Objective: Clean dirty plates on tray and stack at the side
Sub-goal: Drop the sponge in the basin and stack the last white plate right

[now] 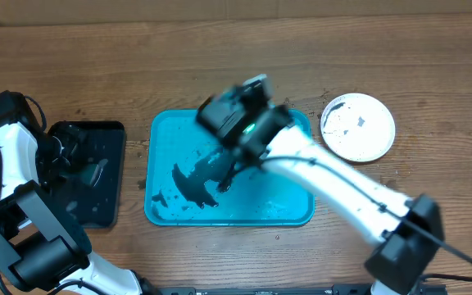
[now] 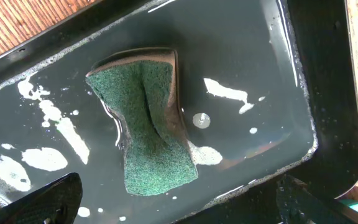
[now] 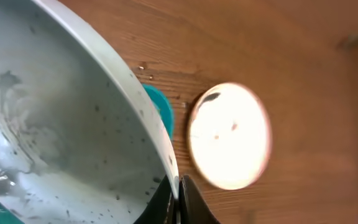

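Closest to the right wrist lens is a plate (image 3: 61,124), tilted on edge, its white face wet and peppered with dark specks. Right gripper (image 3: 178,196) is clamped on the rim at the plate's 4 o'clock, jaws almost meeting with only the rim between them. From overhead this plate hangs, blurred, over the tray's (image 1: 285,209) 12 o'clock edge.

Second plate (image 1: 358,127) lies flat on the table (image 1: 433,65) at 2 o'clock from the tray, well apart from it, alone, with black marks across its centre. I see no third plate; the arm hides part of the tray. A dark-looking puddle of water sits on the tray floor toward 8 o'clock.

Judging by this, the job looks nearly done, but nothing is stacked. Only stacking remains.

Left gripper (image 2: 178,205) hovers with jaws spread wide, holding nothing, over the sponge (image 2: 151,124). That sponge lies green side up in shallow sudsy water in the black tray (image 2: 328,93), at 9 o'clock from the tray.
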Controlling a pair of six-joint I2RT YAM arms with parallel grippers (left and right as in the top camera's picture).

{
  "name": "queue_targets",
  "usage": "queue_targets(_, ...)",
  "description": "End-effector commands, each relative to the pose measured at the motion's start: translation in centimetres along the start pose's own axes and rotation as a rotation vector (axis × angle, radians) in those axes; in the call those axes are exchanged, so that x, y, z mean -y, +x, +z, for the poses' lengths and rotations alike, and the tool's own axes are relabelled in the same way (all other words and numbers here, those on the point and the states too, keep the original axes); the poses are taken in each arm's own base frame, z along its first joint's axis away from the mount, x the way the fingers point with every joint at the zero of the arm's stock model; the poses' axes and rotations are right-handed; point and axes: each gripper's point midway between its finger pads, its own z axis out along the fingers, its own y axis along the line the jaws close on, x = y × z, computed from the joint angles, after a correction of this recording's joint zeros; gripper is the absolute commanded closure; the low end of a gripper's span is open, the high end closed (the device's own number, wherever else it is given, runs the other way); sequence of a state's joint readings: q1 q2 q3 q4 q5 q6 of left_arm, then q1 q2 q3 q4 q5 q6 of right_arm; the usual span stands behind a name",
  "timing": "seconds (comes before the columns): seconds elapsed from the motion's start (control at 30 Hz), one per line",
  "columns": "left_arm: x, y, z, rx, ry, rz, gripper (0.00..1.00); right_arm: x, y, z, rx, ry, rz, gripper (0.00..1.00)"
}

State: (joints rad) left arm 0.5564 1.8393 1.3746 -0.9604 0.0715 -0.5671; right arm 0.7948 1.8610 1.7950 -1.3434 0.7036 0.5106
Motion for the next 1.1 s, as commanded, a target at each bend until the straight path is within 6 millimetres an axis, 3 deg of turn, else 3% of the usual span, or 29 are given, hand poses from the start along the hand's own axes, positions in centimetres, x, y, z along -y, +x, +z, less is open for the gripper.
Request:
queue_targets(0.0, 0.1, 0.2, -0.5, 0.007, 0.012, 0.005, 0.00, 3.5, -2.0, -1.7, -0.088, -0.295, 0.319, 0.96)
queue_targets(0.17, 0.1, 0.2, -0.5, 0.007, 0.012, 0.005, 0.00, 12.6, -1.2, 3.1, -0.270, -0.347, 0.632, 0.96)
queue_targets(0.27, 0.1, 0.2, -0.5, 0.007, 0.012, 0.005, 0.00, 17.6, 1.5, 6.4, -0.365, -0.265, 0.768, 0.96)
queue_targets(0.37, 0.1, 0.2, -0.5, 0.007, 0.012, 0.004, 0.00, 21.5, 5.7, 10.4, -0.463, -0.172, 0.891, 0.96)
queue_targets(0.5, 0.1, 0.2, -0.5, 0.007, 0.012, 0.004, 0.00, 22.5, 9.1, 13.5, -0.515, -0.131, 0.952, 0.96)
queue_targets(0.63, 0.1, 0.2, -0.5, 0.007, 0.012, 0.004, 0.00, 21.4, 11.5, 15.7, -0.545, -0.140, 0.974, 0.96)
queue_targets(0.73, 0.1, 0.2, -0.5, 0.007, 0.013, 0.004, 0.00, 20.0, 12.0, 16.8, -0.545, -0.193, 0.982, 0.95)
queue_targets(0.83, 0.1, 0.2, -0.5, 0.007, 0.012, 0.004, 0.00, 18.2, 11.5, 17.3, -0.520, -0.310, 0.937, 0.87)
queue_targets(0.87, 0.1, 0.2, -0.5, 0.007, 0.012, 0.004, 0.00, 17.8, 11.3, 17.4, -0.517, -0.331, 0.940, 0.84)
queue_targets(0.97, 0.1, 0.2, -0.5, 0.007, 0.012, 0.004, 0.00, 17.5, 11.3, 17.3, -0.519, -0.344, 0.937, 0.42)
queue_targets(1.07, 0.1, 0.2, -0.5, 0.007, 0.012, 0.004, 0.00, 17.1, 11.2, 16.9, -0.526, -0.378, 0.918, 0.21)
